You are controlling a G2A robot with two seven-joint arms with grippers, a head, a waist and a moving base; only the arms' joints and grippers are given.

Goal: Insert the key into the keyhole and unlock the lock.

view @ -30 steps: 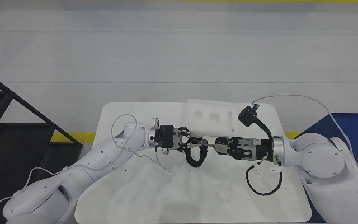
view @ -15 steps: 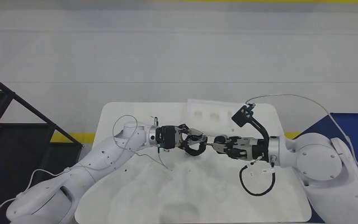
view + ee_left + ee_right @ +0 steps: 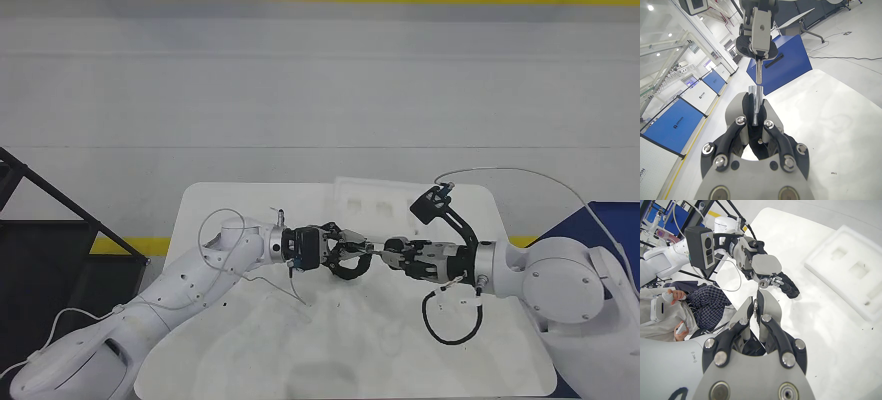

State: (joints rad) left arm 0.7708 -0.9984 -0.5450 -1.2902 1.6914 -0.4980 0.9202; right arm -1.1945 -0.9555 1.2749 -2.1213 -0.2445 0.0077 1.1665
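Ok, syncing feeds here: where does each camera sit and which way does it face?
Top: above the arms, facing down at the table; both arms show.
Left wrist: behind the left gripper, facing along the lock toward the right gripper and key.
Right wrist: behind the right gripper, facing along the key toward the lock's keyhole.
Shared: both wrist views show lock and key.

I stand in a big robot lab, more a factory hall. There is a high ceiling with lights [image 3: 648, 8] and trusses [image 3: 660, 49], and a pale floor [image 3: 857, 43] with a yellow line [image 3: 125, 246]. Around my white counter [image 3: 829, 106] are blue-and-white barrier panels [image 3: 683, 121], a blue cabinet [image 3: 780, 62] and loose cables [image 3: 848, 57].
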